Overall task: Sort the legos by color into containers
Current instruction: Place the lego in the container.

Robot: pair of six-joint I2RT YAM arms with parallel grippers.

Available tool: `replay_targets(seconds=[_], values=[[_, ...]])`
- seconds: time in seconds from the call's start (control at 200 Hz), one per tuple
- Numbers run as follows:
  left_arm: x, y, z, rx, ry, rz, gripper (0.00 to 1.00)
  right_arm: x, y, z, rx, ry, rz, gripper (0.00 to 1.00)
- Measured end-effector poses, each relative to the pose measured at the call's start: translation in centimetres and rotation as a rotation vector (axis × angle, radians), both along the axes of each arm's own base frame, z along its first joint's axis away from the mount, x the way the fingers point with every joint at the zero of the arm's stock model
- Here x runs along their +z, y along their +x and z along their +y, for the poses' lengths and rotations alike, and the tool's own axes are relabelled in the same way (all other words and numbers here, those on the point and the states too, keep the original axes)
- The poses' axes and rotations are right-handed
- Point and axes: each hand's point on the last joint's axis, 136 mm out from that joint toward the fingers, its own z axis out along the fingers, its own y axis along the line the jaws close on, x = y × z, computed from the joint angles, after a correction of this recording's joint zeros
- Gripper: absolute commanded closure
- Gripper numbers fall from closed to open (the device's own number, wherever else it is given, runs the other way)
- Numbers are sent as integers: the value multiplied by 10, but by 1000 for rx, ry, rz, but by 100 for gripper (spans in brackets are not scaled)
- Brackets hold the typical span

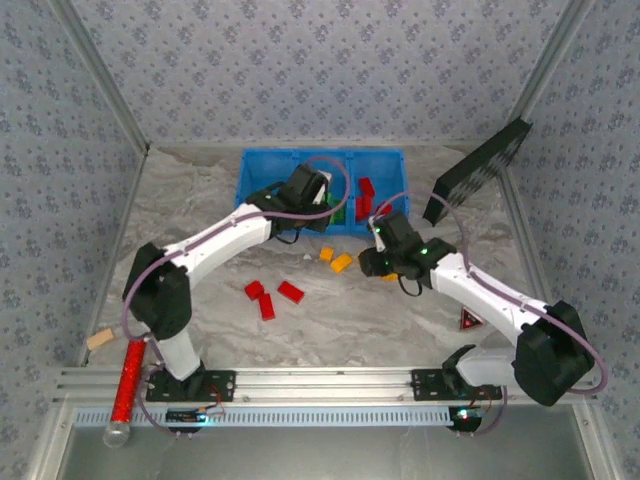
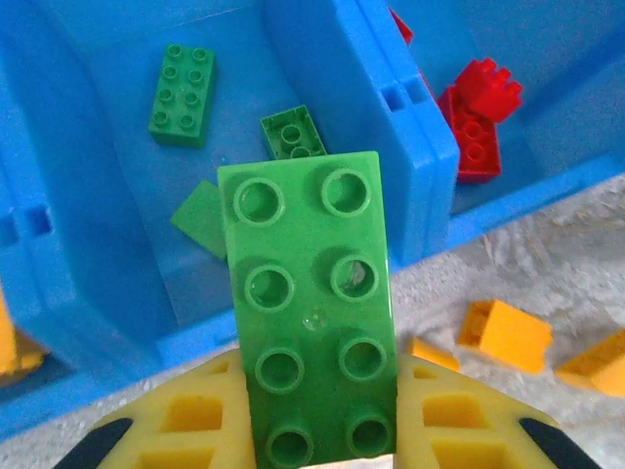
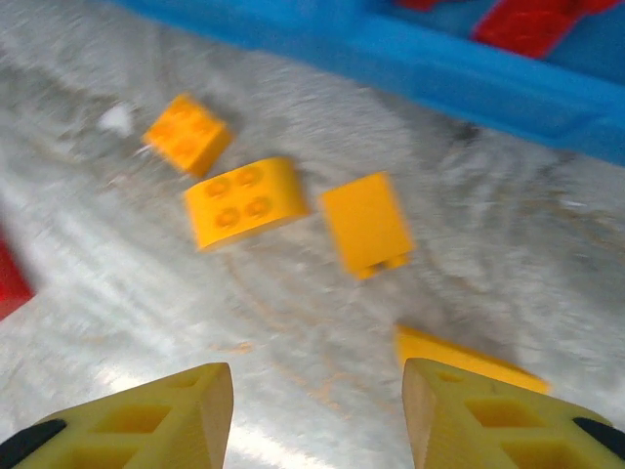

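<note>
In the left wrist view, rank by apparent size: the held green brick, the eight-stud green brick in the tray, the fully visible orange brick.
1. held green brick: largest, but nearest the camera.
2-3. eight-stud green brick in the tray and orange brick look alike; unranked.

Overhead and wrist views sharing tray (image 1: 262,170)

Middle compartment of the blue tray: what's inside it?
Three green pieces show: a long brick, a small brick, a flat one. The green brick in the left gripper covers the rest.
</note>
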Motion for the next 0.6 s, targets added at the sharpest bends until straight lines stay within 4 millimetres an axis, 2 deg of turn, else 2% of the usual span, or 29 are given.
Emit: replay_targets(seconds=[0.135,0.33,0.48,0.6], values=[[-21,19,-9,12,39,21,86,-3,-27,33,151,-17,-31,44],[-50,41,-18,26,72,52,86,-9,-61,62,290,-37,-44,39],[-65,48,-17,38,97,75,81,-13,-74,79,355,-40,-54,38],[-73,51,-16,44,110,86,76,-27,-77,83,392,-79,-37,38]])
